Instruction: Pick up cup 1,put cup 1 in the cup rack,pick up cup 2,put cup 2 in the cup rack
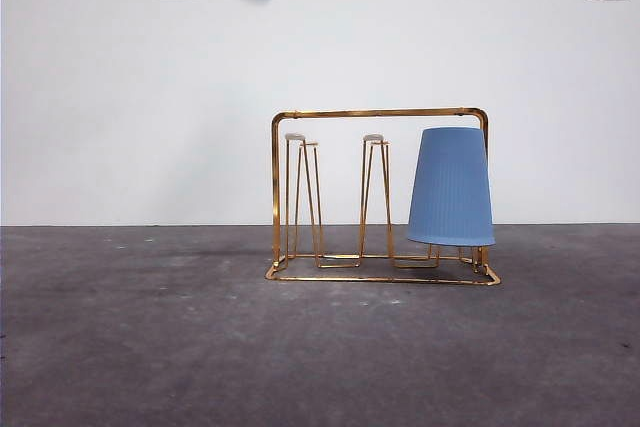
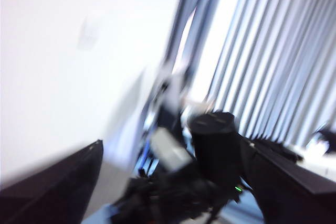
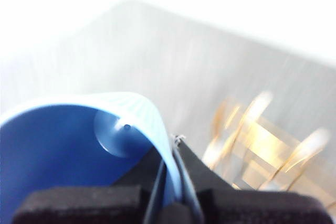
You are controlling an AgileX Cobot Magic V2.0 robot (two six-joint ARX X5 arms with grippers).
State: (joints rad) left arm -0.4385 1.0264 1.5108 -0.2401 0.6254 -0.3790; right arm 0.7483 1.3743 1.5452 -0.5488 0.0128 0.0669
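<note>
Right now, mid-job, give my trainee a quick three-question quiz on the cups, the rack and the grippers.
1. True or false: a blue cup already sits upside down on the gold wire rack.
2. Which gripper holds the second blue cup? A) left B) right C) neither
3. Fill in: in the front view, the racked cup is at the rack's ____ end, and the pale-tipped prongs left of it are bare.

Key:
1. True.
2. B. The right gripper pinches that cup's wall, one jaw inside and one outside; the cup shows as a blur at the top of the front view. The left wrist view shows no cup.
3. right
</note>
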